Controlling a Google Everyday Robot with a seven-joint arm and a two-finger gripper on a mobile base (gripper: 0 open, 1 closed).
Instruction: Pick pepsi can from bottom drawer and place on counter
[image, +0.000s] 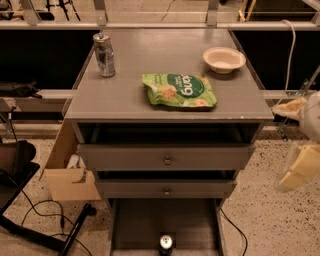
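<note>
**A:** so where are we on this one?

**B:** barely started, tbh. The bottom drawer (135, 225) is pulled open, so that bit's sorted. But the pepsi can (166, 243) stands upright on the drawer floor near the front edge, low down and well off to the left of our gripper (299, 165). Nothing is touching it.

**A:** and the gripper itself?

**B:** it's at the right edge of view, beside the cabinet, roughly level with the two upper drawers. We can tell it's open from here. We'd guess it carries nothing, since the can is in the drawer.

**A:** so what's left for us?

**B:** pretty much everything. We reach down-left into the drawer, grab the can, lift it out and set it on the counter (150, 60), which sits up and left of the gripper. There's bare room up there around the silver can (104, 55), the chip bag (180, 91) and the bowl (224, 59). We reckon the near-left part looks easiest.
</note>
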